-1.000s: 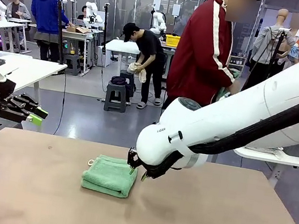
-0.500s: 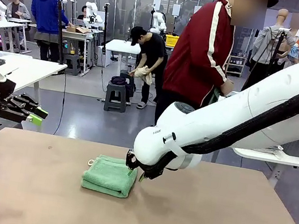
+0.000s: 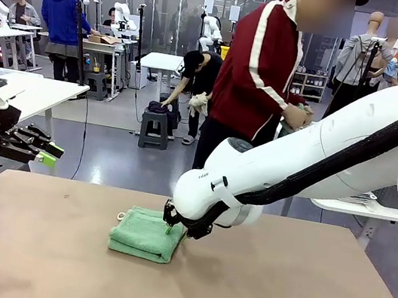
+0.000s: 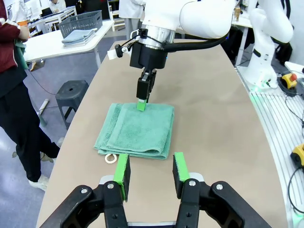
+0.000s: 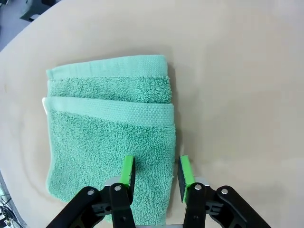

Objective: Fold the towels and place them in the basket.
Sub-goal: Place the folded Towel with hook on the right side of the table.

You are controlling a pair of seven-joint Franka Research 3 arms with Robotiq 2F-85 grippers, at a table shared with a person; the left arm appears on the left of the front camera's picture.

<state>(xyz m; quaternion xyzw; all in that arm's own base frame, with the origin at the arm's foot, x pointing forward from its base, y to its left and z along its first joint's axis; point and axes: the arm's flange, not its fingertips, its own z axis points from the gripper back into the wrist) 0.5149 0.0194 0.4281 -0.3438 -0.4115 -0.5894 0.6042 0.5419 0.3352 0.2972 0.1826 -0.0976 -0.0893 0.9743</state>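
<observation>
On the brown tabletop [image 3: 298, 288] close by lies the folded mint-green terry towel [image 3: 145, 234], its pale loop [image 4: 110, 158] at one corner. At its right edge, the right gripper [image 3: 170, 228] has sunk and slid leftward since a second ago, from beside the towel to over it. Its jaws stand part-way apart with nothing pinched, one green pad [image 4: 141, 105] at the cloth. Off to the left, the left gripper [image 3: 44, 154] hasn't budged, jaws half apart and empty. Beyond the table, the person in the red white-striped jacket [image 3: 258, 67] has stepped leftward.
</observation>
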